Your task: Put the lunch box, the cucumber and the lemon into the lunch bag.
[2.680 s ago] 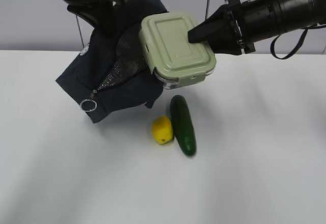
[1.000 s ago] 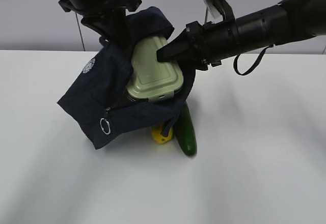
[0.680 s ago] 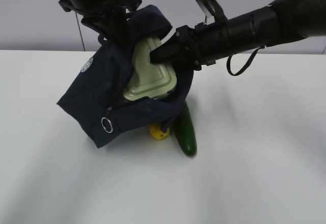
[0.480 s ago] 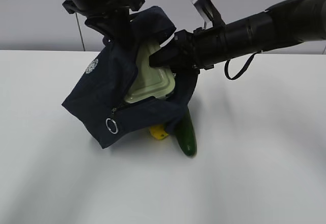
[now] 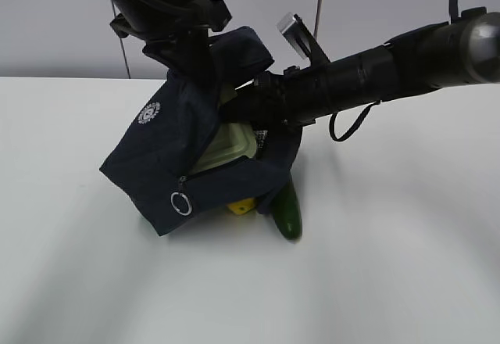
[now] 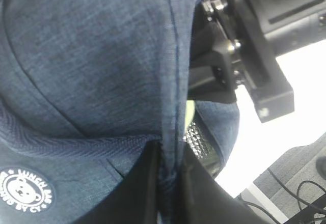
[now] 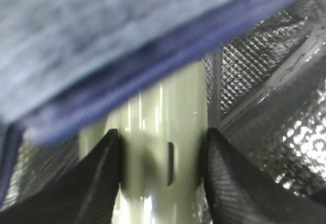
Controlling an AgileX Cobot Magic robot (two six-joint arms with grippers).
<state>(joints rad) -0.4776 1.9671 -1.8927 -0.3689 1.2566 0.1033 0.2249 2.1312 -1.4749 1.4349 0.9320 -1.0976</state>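
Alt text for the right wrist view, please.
The right gripper clamps the pale green lunch box between its two black fingers, inside the lunch bag, whose silver quilted lining shows at right under a blurred navy flap.

White table, possibly cables beyond.

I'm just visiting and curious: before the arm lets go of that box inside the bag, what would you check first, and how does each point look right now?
1. Left gripper pinching the lunch bag open: ok.
2. Right gripper clamped on the lunch box: ok.
3. Box well inside the bag: ok, only a corner shows.
4. Box resting on the bag's bottom: cannot tell.
5. Lemon and cucumber on the table, partly under the bag: ok.
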